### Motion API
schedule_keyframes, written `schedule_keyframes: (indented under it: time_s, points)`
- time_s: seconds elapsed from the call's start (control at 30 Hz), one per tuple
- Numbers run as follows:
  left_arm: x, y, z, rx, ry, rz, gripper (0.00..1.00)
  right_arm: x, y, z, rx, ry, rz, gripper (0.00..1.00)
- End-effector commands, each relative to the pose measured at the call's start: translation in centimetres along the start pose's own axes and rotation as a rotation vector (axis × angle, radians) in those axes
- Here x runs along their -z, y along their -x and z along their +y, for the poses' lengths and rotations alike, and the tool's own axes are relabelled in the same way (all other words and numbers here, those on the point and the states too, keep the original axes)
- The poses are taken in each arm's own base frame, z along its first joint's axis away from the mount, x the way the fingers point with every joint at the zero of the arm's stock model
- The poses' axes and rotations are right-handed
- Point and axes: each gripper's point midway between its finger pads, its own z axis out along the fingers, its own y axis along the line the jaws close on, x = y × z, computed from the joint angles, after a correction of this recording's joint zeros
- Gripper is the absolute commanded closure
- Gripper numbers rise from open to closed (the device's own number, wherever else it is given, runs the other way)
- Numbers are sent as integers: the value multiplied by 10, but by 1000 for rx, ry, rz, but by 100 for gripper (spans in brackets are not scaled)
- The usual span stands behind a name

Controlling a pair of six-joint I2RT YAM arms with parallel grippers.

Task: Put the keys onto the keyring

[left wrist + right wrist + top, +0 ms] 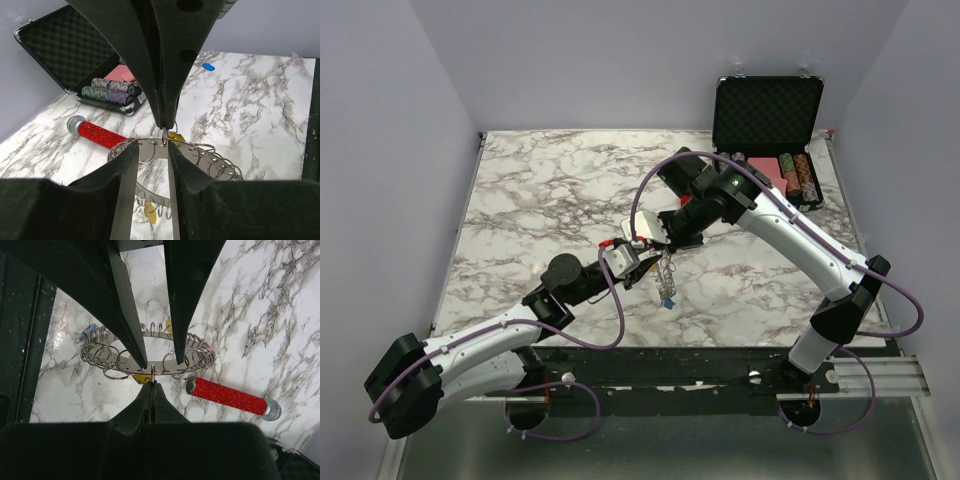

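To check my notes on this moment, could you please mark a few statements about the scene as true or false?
1. The right gripper is shut on a small loop of the keyring. True.
2. The left gripper straddles the ring's band, one finger on each side. True.
3. The red cylinder lies inside the case. False: the red cylinder lies on the table, outside the case.
4. The case is closed. False: its lid stands open, with poker chips showing inside.
5. A blue key hangs at the ring's low end. True.
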Motion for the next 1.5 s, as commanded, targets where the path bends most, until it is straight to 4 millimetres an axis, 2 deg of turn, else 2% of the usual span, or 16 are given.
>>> schedule_keyframes:
  time_s: [0.0,0.13,0.23,0.47,0.6,0.83,0.9,1.0,1.1,1.17,1.3,1.47]
  points:
    - [-9,19,5,-36,8,-52,64,6,4,17,-26,63,-8,99]
    - [-11,19,3,-36,-6,-56,67,6,4,18,-30,66,-10,100]
    - [-14,20,0,-32,-24,-56,74,6,5,18,-31,67,-15,100]
    - [-15,17,-8,-27,-73,-44,79,7,5,18,-29,67,-17,100]
    - [-16,15,-15,-27,-112,-31,100,7,6,19,-32,68,-19,100]
    - [-15,11,-17,-6,-122,4,100,8,6,20,-37,65,-21,99]
    - [-13,11,-13,14,-89,-5,100,9,6,20,-43,62,-24,92]
    - [-7,14,-11,28,-72,-24,100,8,5,21,-64,55,-26,72]
    - [-4,19,-9,64,-50,-41,100,10,3,20,-98,47,-39,47]
    - [-1,26,-6,87,-33,-76,100,15,5,18,-136,48,-85,43]
    - [8,38,0,151,10,-165,100,33,12,7,-233,43,-219,42]
    - [24,61,7,217,62,-321,100,45,22,7,-405,116,-423,42]
